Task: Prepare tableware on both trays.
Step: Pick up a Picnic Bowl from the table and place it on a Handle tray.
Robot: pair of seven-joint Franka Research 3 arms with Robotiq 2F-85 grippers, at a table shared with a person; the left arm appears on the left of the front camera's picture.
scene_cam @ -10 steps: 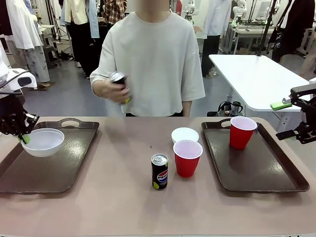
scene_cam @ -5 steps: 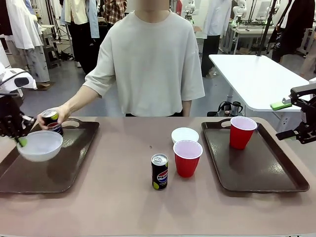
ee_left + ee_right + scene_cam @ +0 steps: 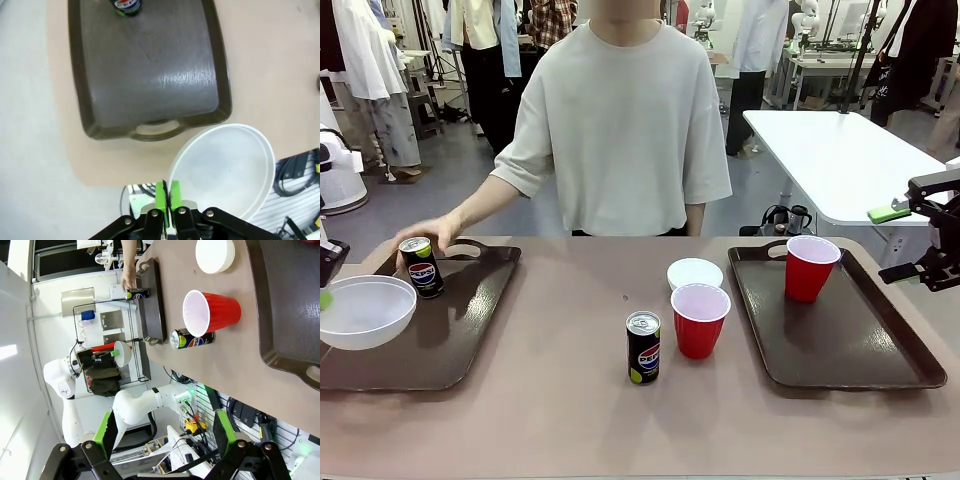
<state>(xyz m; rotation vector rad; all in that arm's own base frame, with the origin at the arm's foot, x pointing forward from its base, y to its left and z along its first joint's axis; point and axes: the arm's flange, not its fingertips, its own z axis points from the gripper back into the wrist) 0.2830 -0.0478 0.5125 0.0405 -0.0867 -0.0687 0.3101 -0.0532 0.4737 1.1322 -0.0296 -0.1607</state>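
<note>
Left gripper [image 3: 167, 194] clamps the rim of the white bowl [image 3: 225, 170], brown tray [image 3: 145, 75] ahead of it; right gripper [image 3: 166, 432] stands wide, holding nothing.

My left gripper [image 3: 167, 192] rises from six o'clock in its wrist view. The green pads are pressed almost together, pinching the rim of the white bowl [image 3: 225, 170], which hangs off toward three o'clock. In the front view that hand sits low at the nine o'clock edge, with the white link of my left arm [image 3: 338, 182] above it toward ten o'clock.

My right gripper [image 3: 892, 243] hovers at three o'clock in the front view. Its fingers point toward nine o'clock, one above the other, spread wide and gripping nothing. In its own wrist view the two fingers stand at seven and five o'clock.
</note>
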